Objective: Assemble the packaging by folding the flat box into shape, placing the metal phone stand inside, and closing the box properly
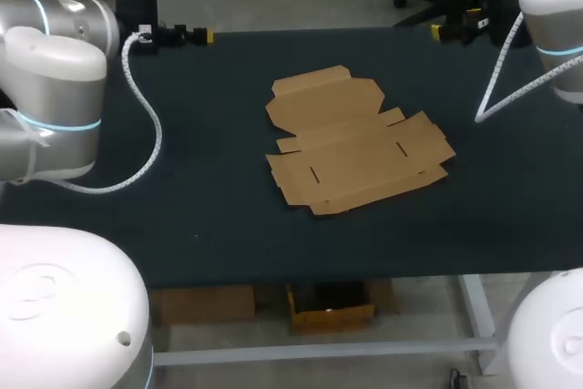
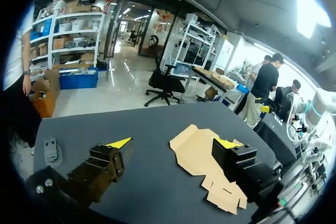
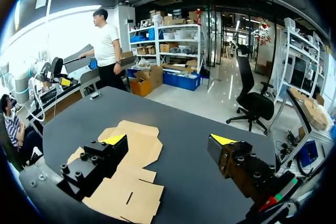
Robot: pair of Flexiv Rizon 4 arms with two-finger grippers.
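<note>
Cardboard box (image 1: 355, 148), unfolded, lies flat near the middle of the dark counter (image 1: 182, 225). Left tool (image 2: 174, 143) and right tool (image 3: 168, 139): fingers wide apart, holding nothing, box ahead of each.

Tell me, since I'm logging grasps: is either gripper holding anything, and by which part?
Nothing is held. The left gripper and right gripper are both open and empty; the flat box lies apart from both.

Matt brown cardboard flat box (image 1: 355, 138) on the dark, matt bench (image 1: 182, 225); left arm (image 1: 55, 61) and right arm (image 1: 556, 6) in smooth, glossy silver-white shells, fingers (image 2: 100, 169) matt black plastic.
</note>
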